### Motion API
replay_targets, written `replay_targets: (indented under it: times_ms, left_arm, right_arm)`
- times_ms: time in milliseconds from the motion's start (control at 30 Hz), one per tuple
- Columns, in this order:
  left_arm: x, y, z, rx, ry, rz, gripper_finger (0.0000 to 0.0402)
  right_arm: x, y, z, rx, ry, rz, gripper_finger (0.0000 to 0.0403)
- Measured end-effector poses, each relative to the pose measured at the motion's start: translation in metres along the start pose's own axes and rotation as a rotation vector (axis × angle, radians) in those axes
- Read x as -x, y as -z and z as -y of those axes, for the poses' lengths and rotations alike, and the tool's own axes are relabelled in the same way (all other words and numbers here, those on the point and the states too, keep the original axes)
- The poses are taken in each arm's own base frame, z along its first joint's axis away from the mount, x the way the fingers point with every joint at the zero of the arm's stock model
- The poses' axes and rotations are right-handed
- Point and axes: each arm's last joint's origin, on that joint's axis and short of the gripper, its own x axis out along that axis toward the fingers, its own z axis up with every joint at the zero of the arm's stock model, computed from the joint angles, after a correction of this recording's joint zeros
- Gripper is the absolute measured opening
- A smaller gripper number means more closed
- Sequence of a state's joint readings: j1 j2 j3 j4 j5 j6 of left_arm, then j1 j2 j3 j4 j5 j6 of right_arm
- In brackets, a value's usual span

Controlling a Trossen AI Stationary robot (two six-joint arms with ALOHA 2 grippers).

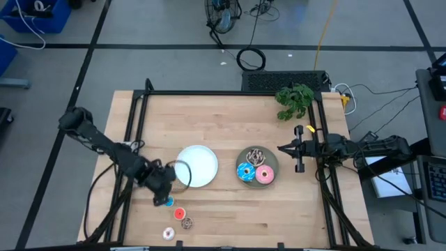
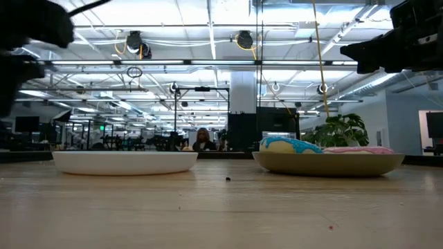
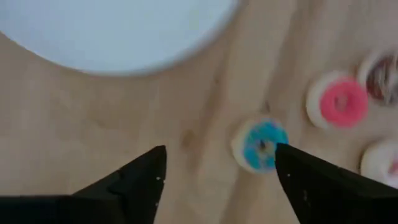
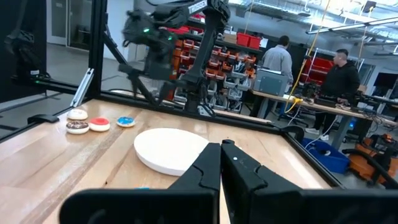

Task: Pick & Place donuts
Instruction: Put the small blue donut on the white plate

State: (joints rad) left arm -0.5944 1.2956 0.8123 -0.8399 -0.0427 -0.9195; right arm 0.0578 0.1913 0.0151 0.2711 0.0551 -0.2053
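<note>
Left gripper (image 3: 217, 171): fingers apart, above the worktop (image 1: 223, 118) beside the white plate (image 1: 198, 166).
Blue donut (image 3: 261, 144): on the worktop, below and beyond the fingers, untouched.
Red donut (image 3: 339, 101): near, beyond the blue one.
Right gripper (image 1: 281, 148): fingers together, beside the grey plate (image 1: 272, 162) with three large donuts (image 1: 255, 167).

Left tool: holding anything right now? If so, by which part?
Nothing held. The left tool is open above the table, its fingers still above and short of the small blue donut without gripping it. The right tool is shut on nothing, beside the grey plate.
</note>
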Motion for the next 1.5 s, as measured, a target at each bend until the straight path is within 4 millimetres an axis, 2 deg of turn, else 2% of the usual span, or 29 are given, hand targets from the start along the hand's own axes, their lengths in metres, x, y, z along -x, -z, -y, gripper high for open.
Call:
replay_targets:
  times_ms: [133,333,533,967,1300,1500]
  left_arm:
    - [-0.012,0.006,0.022,-0.062,0.086,0.002,0.0327]
    - [-0.034,0.011,0.041,-0.117,0.109,0.006,0.0337]
    - [-0.048,0.014,0.044,-0.146,0.064,-0.039,0.0329]
    - [-0.059,0.015,0.044,-0.219,0.004,-0.018,0.0293]
    - [-0.078,0.016,0.045,-0.283,-0.043,-0.074,0.0289]
    - [-0.079,0.018,0.044,-0.291,-0.040,-0.117,0.0289]
  right_arm:
    - [0.000,0.000,0.000,0.000,0.000,0.001,0.0000]
    - [0.000,0.000,0.000,-0.038,0.000,0.001,0.0000]
    - [0.000,0.000,0.000,-0.080,-0.003,0.001,0.0000]
    - [-0.001,0.001,-0.001,-0.098,-0.009,-0.016,0.0000]
    - [-0.002,0.003,-0.001,-0.091,-0.011,-0.032,0.0000]
    - [-0.002,0.003,-0.001,-0.091,-0.011,-0.032,0.0000]
